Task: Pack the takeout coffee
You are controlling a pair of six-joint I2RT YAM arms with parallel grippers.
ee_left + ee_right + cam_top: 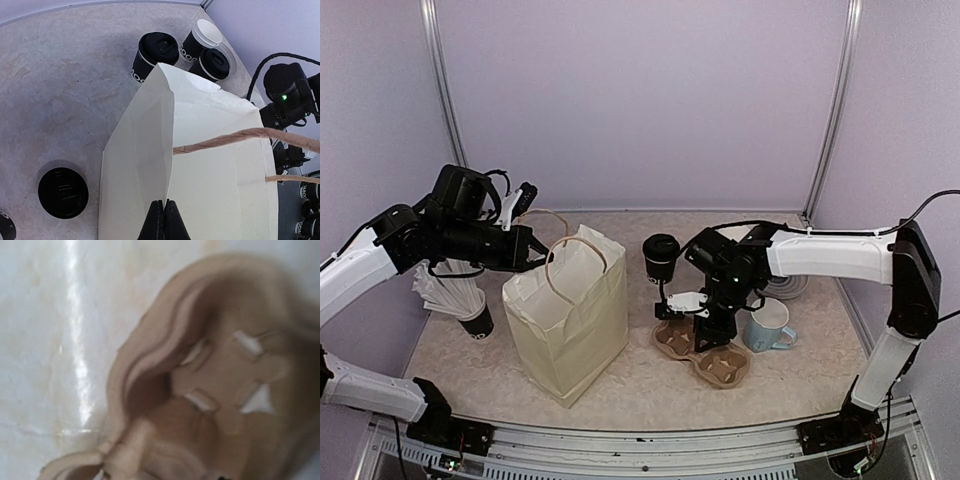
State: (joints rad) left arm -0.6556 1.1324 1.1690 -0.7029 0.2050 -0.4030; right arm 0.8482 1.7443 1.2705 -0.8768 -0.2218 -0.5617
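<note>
The right wrist view is blurred and filled by a brown moulded cup carrier (220,390). It shows one well with slit tabs and none of that gripper's own fingers. From above, the right gripper (705,320) points straight down over the carrier's middle, its arm reaching in from 3 o'clock with the elbow high. Whether its jaws are wide or narrow cannot be told.

The right arm hides most of the takeout coffee from above. Only one lidded cup (661,255) shows there, standing at 11 o'clock from the carrier. The left wrist view shows three cups (155,55) clustered beyond the bag's far corner. One of them has a white top that is hard to read. At that view's right edge, lettered black shapes are cut off.

A black round lid (63,192) lies left of the bag, and what is under it cannot be seen.

The left arm stretches level from 9 o'clock. The left gripper (163,206) is pinched tight on the top rim of the upright paper bag (570,320).

A light-blue mug (770,325) sits at 3 o'clock from the carrier.
</note>
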